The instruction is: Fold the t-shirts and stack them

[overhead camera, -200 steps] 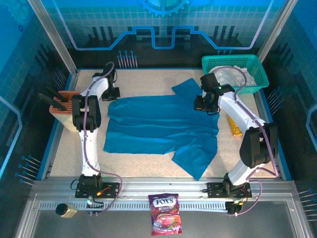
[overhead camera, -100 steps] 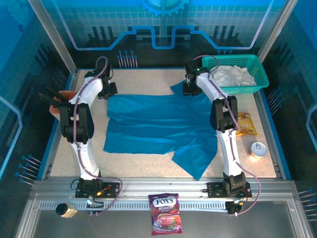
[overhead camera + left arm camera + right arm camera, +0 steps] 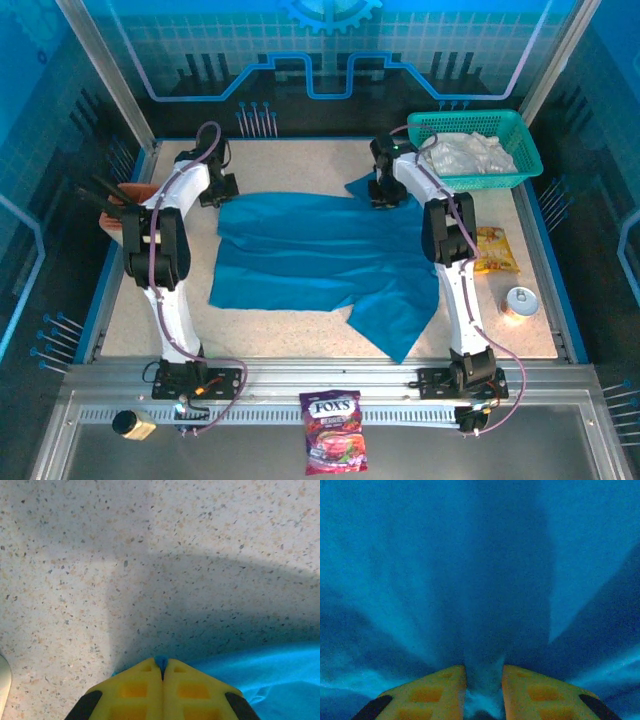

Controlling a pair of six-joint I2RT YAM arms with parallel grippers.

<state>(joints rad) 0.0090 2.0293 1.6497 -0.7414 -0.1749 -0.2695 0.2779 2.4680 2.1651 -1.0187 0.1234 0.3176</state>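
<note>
Top external — jaws nearer on t-shirt (image 3: 320, 255)

The left pincer (image 3: 161, 664) is cut off by the bottom edge just behind its tips, the wide teal-blue cloth t-shirt (image 3: 270, 680) runs out of view to its right, and ahead of the right pincer (image 3: 484, 680) that cloth is a close blur.

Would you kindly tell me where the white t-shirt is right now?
From the top camera, the white t-shirt lies bunched in the green mesh basket at the far right corner of the table, just right of the right gripper pinching the blue t-shirt.
</note>
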